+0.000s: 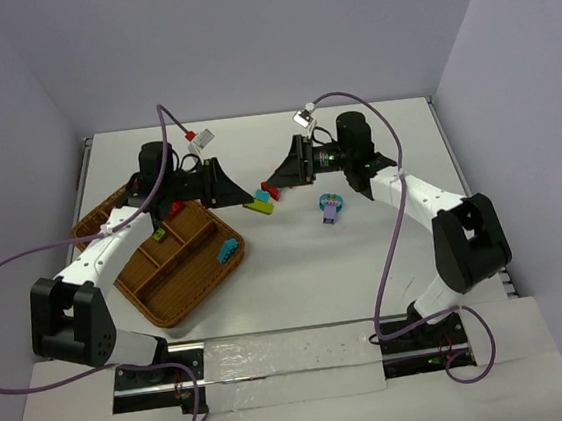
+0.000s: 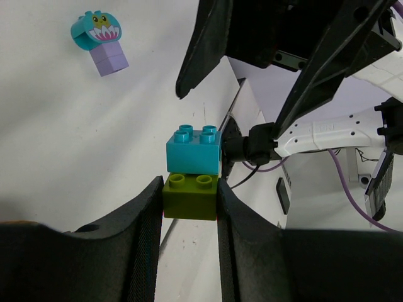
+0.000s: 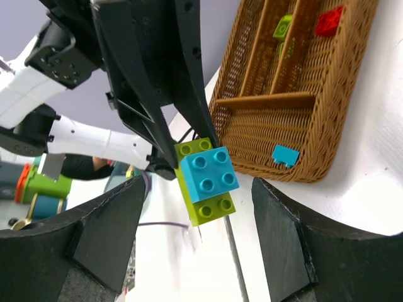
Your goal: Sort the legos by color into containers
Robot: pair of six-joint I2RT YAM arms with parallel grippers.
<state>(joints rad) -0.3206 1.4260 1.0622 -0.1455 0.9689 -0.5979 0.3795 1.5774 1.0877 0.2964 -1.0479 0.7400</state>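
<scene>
The wicker tray (image 3: 330, 123) is cut off by the right wrist view's top edge.

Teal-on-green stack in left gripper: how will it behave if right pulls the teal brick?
Hard moulded plastic, likely no flex. The left gripper clamps only the green brick; the teal brick sits on studs alone, so it probably pops off abruptly. Glossy sides may slip in the open right gripper.

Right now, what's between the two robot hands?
A teal-on-green lego stack, pinched by the left gripper, facing the open right gripper; both wrist views show it.

White table (image 1: 300, 299) (wicker tray (image 1: 201, 291), teal-purple stack (image 1: 330, 208))
</scene>
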